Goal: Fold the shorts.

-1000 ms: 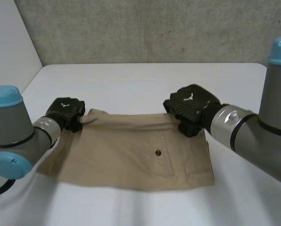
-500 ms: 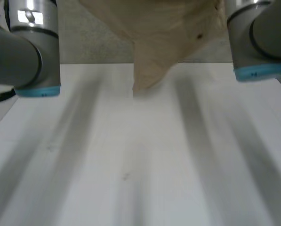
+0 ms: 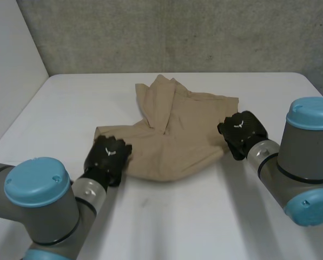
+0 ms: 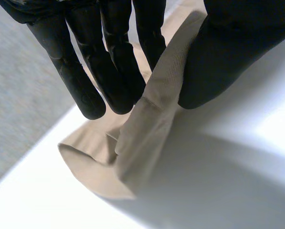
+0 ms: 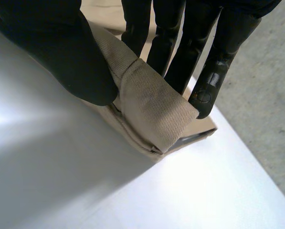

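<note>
As one pair of shorts (image 3: 172, 135) lies bunched, left robot hand (image 3: 108, 154) pinching its edge — right robot hand (image 3: 241, 130) likewise.

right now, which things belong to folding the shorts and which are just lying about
Part of the job: shorts, rumpled; left hand, pinching their near left edge; right hand, pinching their right edge.
Merely there: white table; grey wall behind it.

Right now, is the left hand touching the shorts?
Touching. In the left wrist view the left hand pinches an edge of the shorts between its thumb and fingers, with no gap.
</note>
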